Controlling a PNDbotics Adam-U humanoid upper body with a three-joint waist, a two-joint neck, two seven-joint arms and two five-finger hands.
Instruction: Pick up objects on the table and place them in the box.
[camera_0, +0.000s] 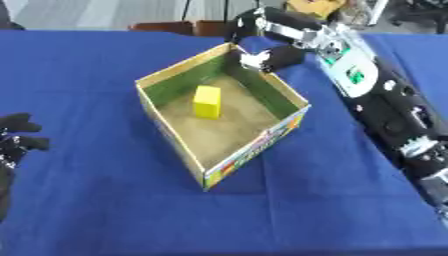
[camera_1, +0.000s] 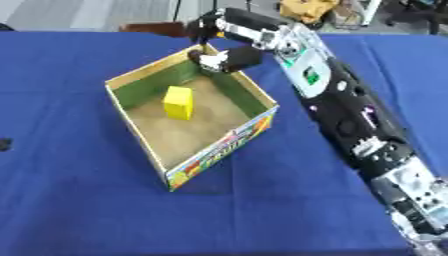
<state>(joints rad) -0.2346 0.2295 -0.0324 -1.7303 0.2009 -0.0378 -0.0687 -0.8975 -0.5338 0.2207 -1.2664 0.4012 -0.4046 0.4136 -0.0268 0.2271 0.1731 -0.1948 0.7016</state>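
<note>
The robot's right hand (camera_0: 262, 47) hangs over the far corner of an open cardboard box (camera_0: 254, 150) on a blue-covered table (camera_0: 87, 210), fingers curled downward, with nothing visibly held. A yellow block (camera_0: 207, 101) stands on the box floor, below and to the left of that hand. The left hand (camera_0: 16, 137) hovers at the left edge, well apart from the box, fingers relaxed.
</note>
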